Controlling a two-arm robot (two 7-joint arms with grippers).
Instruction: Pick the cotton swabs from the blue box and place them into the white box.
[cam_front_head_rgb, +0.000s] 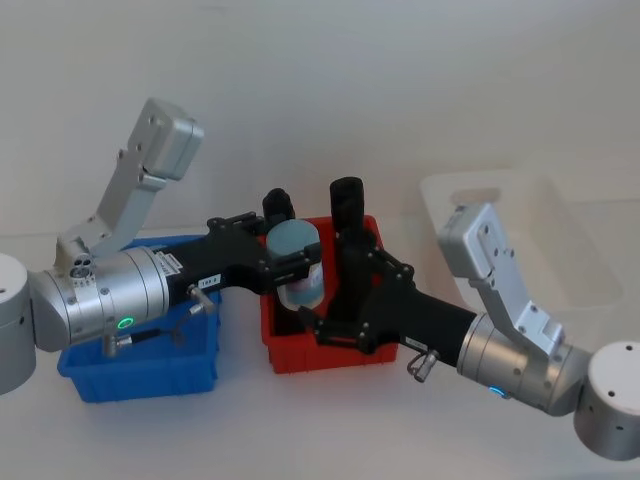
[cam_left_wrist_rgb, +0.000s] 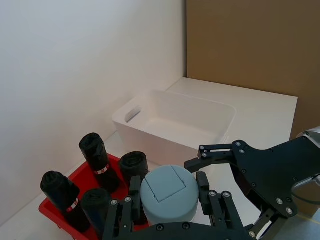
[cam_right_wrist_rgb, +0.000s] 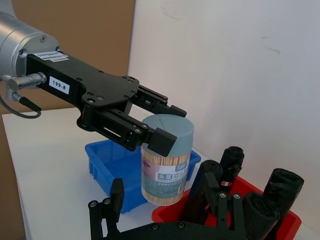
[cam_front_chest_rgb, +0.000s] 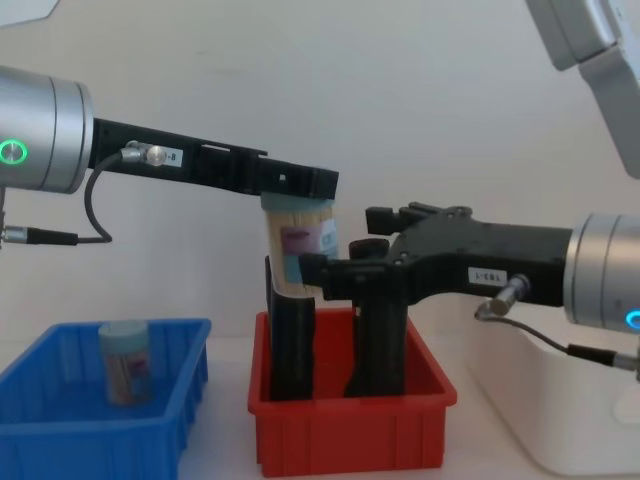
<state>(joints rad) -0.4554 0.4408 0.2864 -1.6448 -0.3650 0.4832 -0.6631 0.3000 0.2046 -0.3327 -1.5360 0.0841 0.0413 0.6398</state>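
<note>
Left gripper (cam_front_head_rgb: 290, 250) is reaching in from the left and clamping one cotton swab jar (cam_front_head_rgb: 298, 268) by its top, on the light blue lid. The jar is hanging upright in the air over the red bin (cam_front_head_rgb: 322, 357), above the black objects (cam_front_chest_rgb: 290, 345) standing in that bin. Right gripper (cam_front_chest_rgb: 325, 272) is coming in from the right at the jar's lower half with its fingers spread apart. The right wrist view is showing the jar between and just ahead of those fingers (cam_right_wrist_rgb: 116, 197); contact can't be confirmed. A second cotton swab jar (cam_front_chest_rgb: 125, 362) is sitting upright inside the blue box (cam_front_chest_rgb: 100, 440), which is lying to the left of the red bin and just beside it. The white box (cam_front_head_rgb: 560, 235) is sitting to the right of the red bin, behind the right arm, and the left wrist view is looking into it with nothing showing on its floor.
</note>
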